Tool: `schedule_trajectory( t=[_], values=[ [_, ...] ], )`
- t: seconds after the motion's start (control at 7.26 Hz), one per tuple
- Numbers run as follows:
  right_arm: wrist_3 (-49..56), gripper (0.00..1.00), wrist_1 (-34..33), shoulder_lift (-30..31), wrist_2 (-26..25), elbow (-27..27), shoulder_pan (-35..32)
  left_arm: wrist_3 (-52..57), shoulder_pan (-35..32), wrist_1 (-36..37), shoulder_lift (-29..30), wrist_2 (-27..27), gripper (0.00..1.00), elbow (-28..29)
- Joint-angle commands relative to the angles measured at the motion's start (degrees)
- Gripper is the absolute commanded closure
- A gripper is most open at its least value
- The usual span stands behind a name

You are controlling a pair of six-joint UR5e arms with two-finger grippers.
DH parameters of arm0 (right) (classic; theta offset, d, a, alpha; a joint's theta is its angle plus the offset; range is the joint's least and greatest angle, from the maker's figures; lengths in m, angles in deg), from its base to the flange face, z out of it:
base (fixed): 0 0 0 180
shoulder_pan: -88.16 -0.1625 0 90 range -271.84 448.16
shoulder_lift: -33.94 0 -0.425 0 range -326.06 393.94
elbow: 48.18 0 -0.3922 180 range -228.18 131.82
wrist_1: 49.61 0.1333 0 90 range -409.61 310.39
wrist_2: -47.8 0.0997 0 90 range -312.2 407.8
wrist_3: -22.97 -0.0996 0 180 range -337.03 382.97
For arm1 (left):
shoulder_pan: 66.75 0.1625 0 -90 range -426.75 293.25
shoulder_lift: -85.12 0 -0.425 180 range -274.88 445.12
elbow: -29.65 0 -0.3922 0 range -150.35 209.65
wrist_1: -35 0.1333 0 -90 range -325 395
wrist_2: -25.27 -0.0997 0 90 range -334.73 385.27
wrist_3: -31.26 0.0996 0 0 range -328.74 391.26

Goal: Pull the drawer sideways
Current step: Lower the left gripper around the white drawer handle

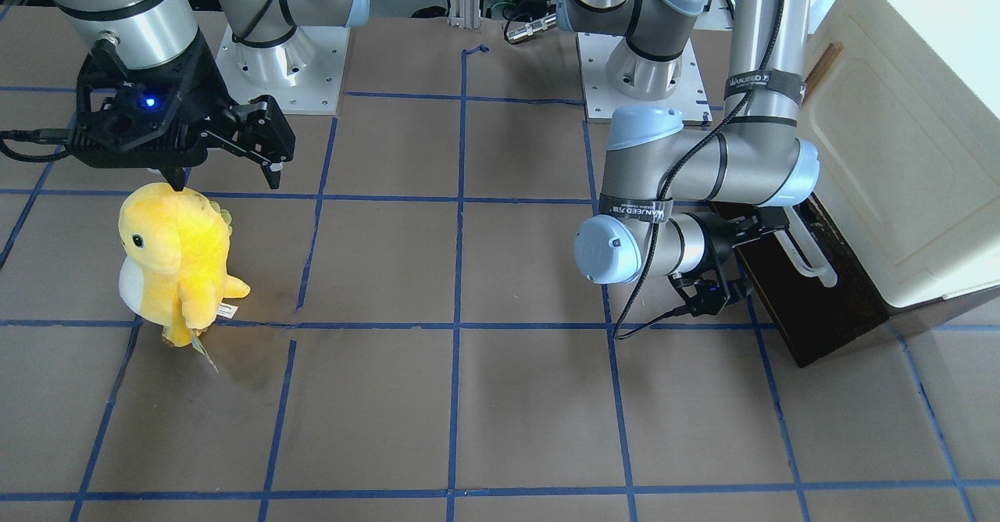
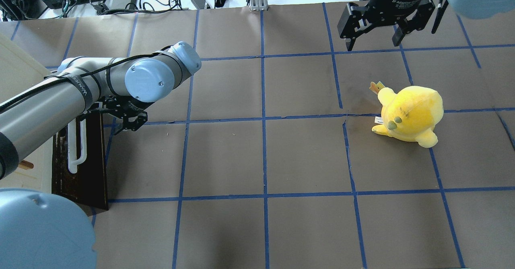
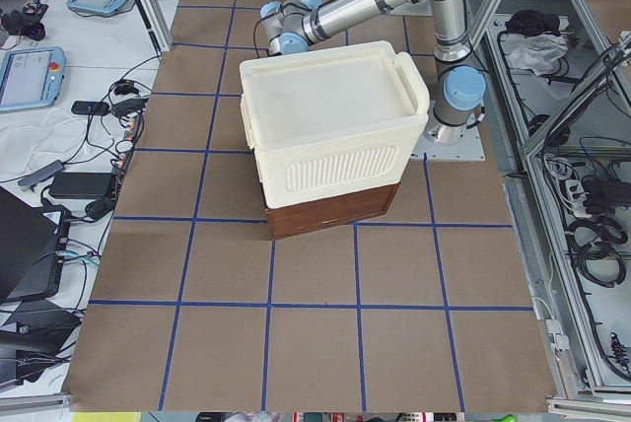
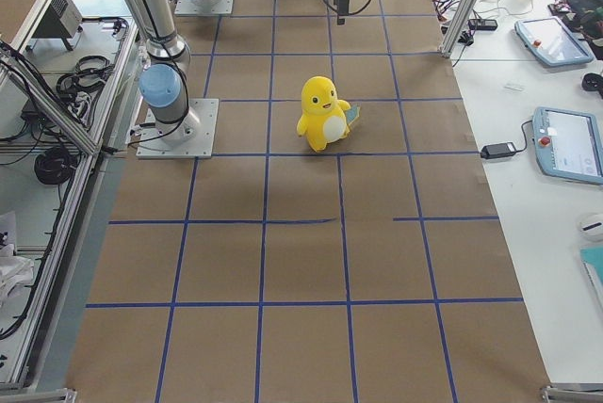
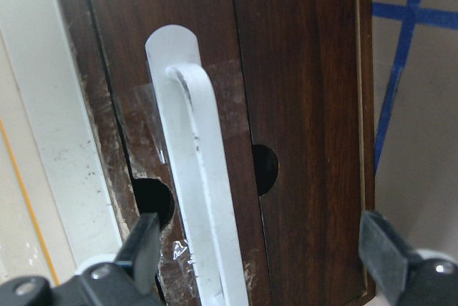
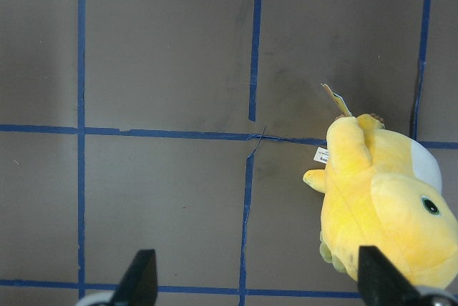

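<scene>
The drawer's dark brown front (image 5: pixel 300 106) fills the left wrist view, with its white loop handle (image 5: pixel 204 199) running down the middle. In the front-facing view the drawer (image 1: pixel 812 311) sits low under the cream cabinet (image 1: pixel 898 155). My left gripper (image 5: pixel 261 256) is open. Its fingers (image 5: pixel 143 245) stand on either side of the handle, close to the front and apart from the bar. It also shows in the front-facing view (image 1: pixel 773 225). My right gripper (image 2: pixel 372 43) is open and empty, hanging far from the drawer.
A yellow plush toy (image 2: pixel 408 114) stands on the brown paper-covered table below the right gripper, and shows in the right wrist view (image 6: pixel 386 206). The cabinet door has a small brown wooden handle (image 1: pixel 820 69). Blue tape lines grid the table.
</scene>
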Motion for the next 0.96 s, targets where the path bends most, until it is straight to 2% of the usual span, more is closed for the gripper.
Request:
schedule_trajectory(
  t=[0.0,0.41,0.55,0.69,0.83],
  values=[
    [0.00,0.00,0.00,0.00,0.00,0.00,0.00,-0.03,1.58,-3.53,0.27,-1.70,0.01,-0.05],
    [0.00,0.00,0.00,0.00,0.00,0.00,0.00,-2.04,1.15,-6.10,0.35,-5.46,0.01,-1.09],
    [0.00,0.00,0.00,0.00,0.00,0.00,0.00,-3.27,1.23,-6.01,1.06,-8.18,0.03,-1.27],
    [0.00,0.00,0.00,0.00,0.00,0.00,0.00,-2.85,1.67,-6.10,0.98,-8.29,0.11,-1.45],
    [0.00,0.00,0.00,0.00,0.00,0.00,0.00,-2.85,1.67,-6.01,1.41,-8.38,0.10,-1.28]
  ],
)
